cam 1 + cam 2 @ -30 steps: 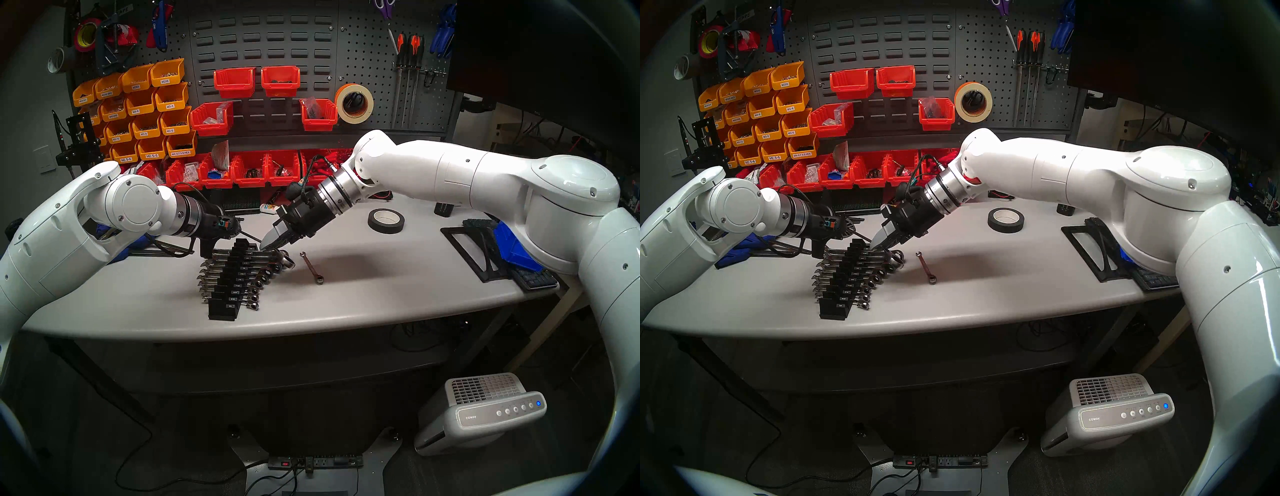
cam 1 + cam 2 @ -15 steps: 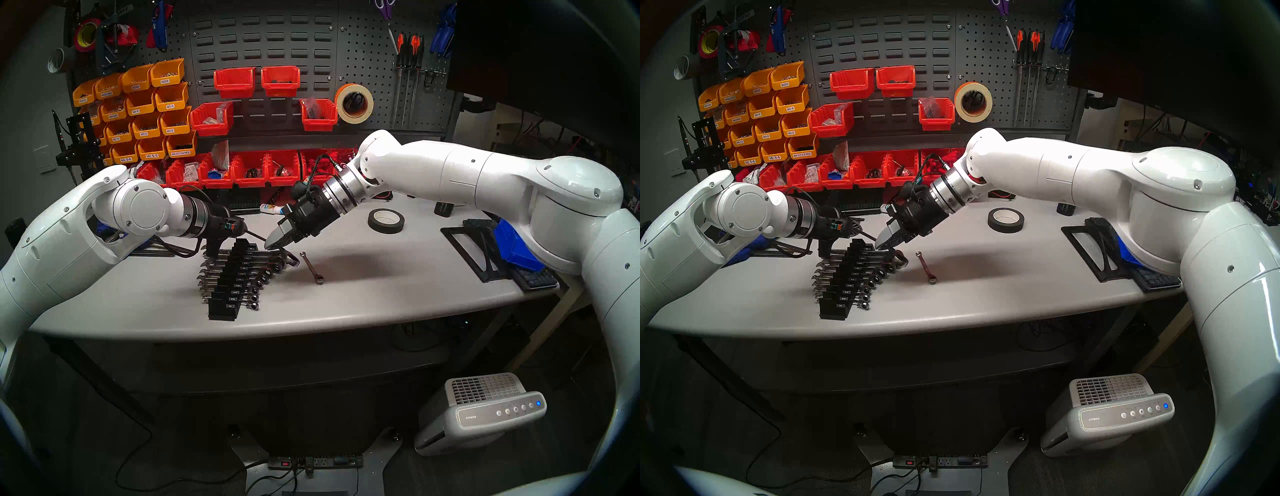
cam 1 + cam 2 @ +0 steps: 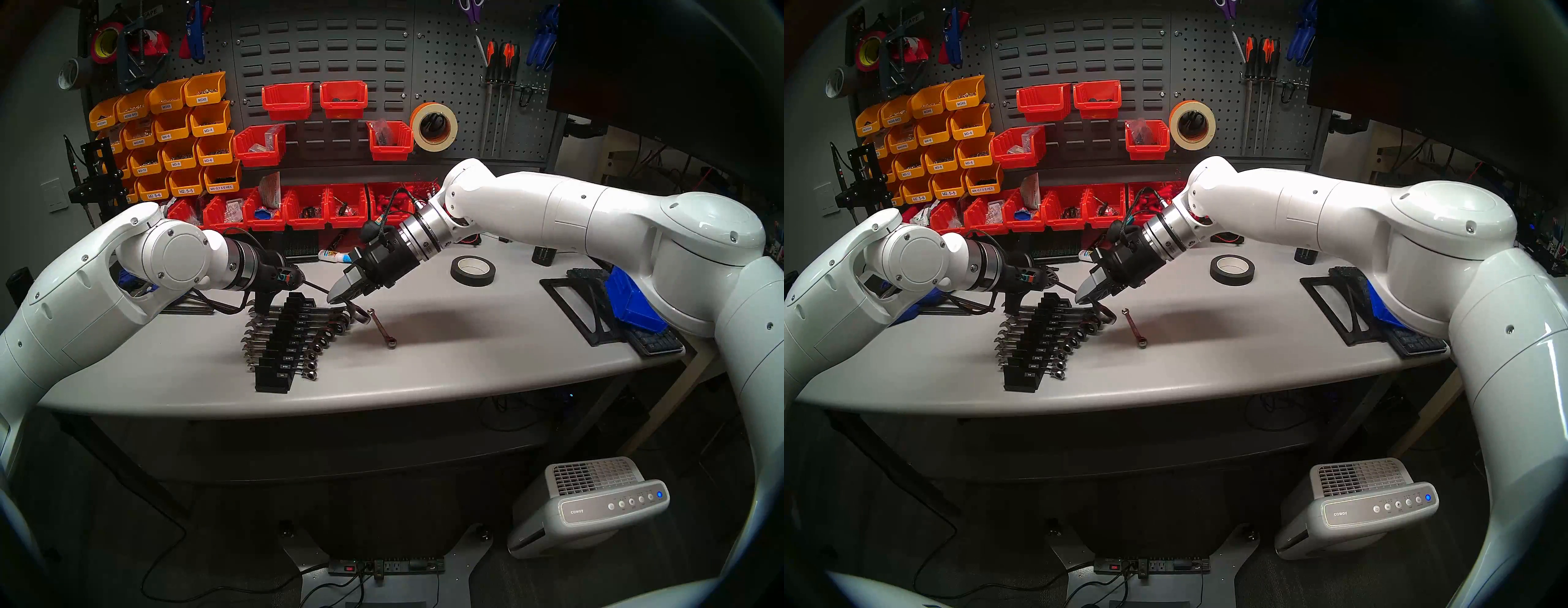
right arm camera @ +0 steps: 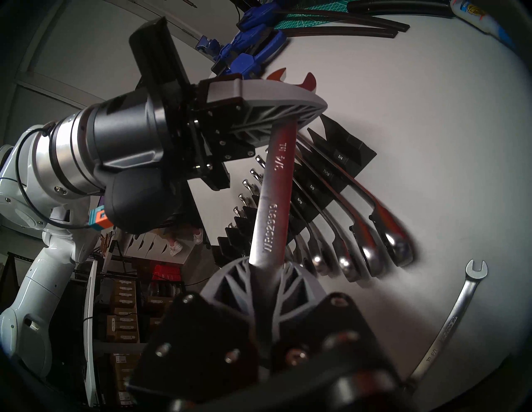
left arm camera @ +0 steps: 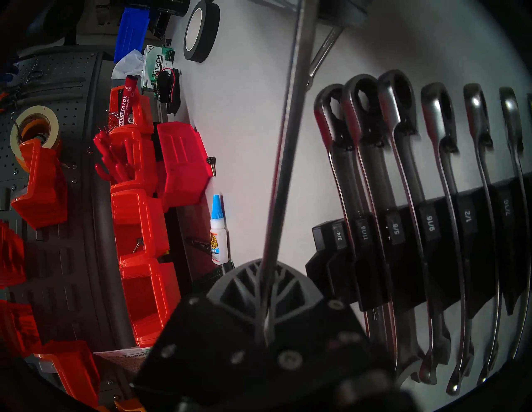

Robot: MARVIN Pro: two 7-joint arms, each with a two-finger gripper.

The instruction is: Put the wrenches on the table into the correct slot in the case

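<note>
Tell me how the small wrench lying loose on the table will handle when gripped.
The small wrench looks like solid chrome, so probably rigid and light. It lies flat and thin on the table, so likely hard to get under. Its polished shank could slip or pivot.

- Left gripper [image 3: 297,285]: nudged a little right toward the far end of the wrench rack [image 3: 280,344]. Jaws have drawn in the last bit and now clamp the 3/4 wrench [image 4: 273,201] near its open end.
- Right gripper [image 3: 339,298]: edged slightly right, carrying the wrench's other end with it.
- 3/4 wrench: the ring end has swung right, off the racked ring ends. In the head view it now sits just beside the open end of the small wrench [image 3: 383,329].
</note>
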